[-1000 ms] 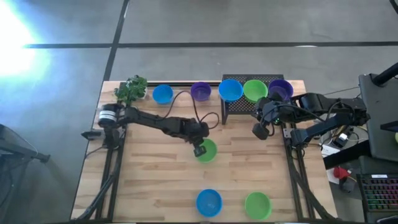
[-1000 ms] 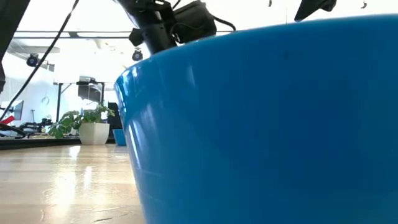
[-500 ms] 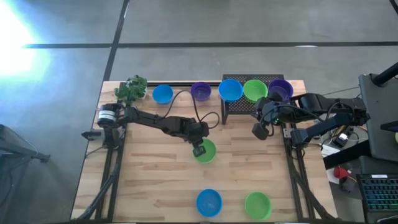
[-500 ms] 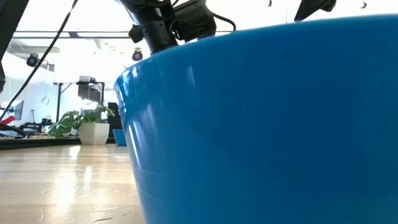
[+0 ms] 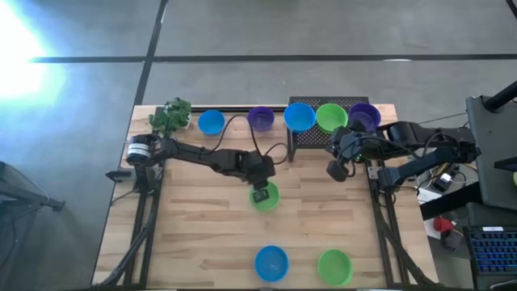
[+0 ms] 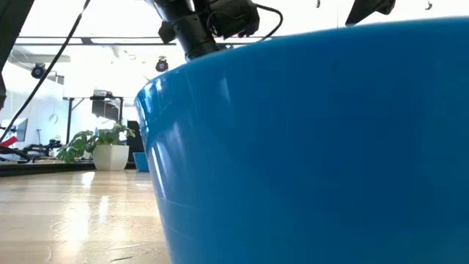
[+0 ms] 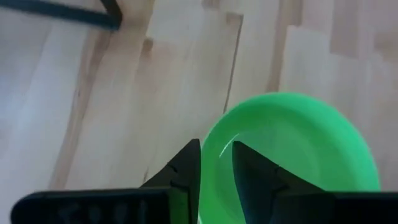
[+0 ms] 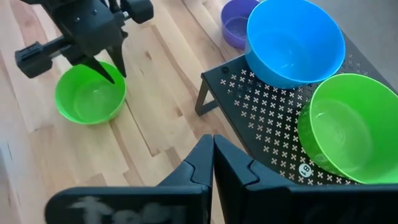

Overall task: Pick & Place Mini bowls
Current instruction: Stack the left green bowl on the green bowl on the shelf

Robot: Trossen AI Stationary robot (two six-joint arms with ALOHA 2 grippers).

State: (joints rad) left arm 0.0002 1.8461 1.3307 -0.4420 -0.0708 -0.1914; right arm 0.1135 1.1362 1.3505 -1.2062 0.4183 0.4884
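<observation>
A green mini bowl (image 5: 269,201) stands upright on the wooden table (image 5: 194,218) near its middle. My left gripper (image 5: 260,193) is open just above the bowl's left rim. In the left wrist view one of its fingers (image 7: 184,169) stands outside the rim of the green bowl (image 7: 298,143) and the other inside, with a gap on both sides. My right gripper (image 5: 338,170) hangs shut and holding nothing in front of a black rack (image 5: 311,147). A blue bowl (image 5: 300,117), a green bowl (image 5: 331,118) and a purple bowl (image 5: 365,116) sit on that rack.
A blue bowl (image 5: 211,122) and a purple bowl (image 5: 260,119) stand along the far edge beside a small plant (image 5: 170,115). Another blue bowl (image 5: 271,263) and a green bowl (image 5: 334,267) stand at the near edge. That blue bowl (image 6: 315,147) fills the low view.
My left gripper has opened over the green bowl's rim and risen a little. The bowl has shifted slightly to the left on the table. My right arm has kept still.
</observation>
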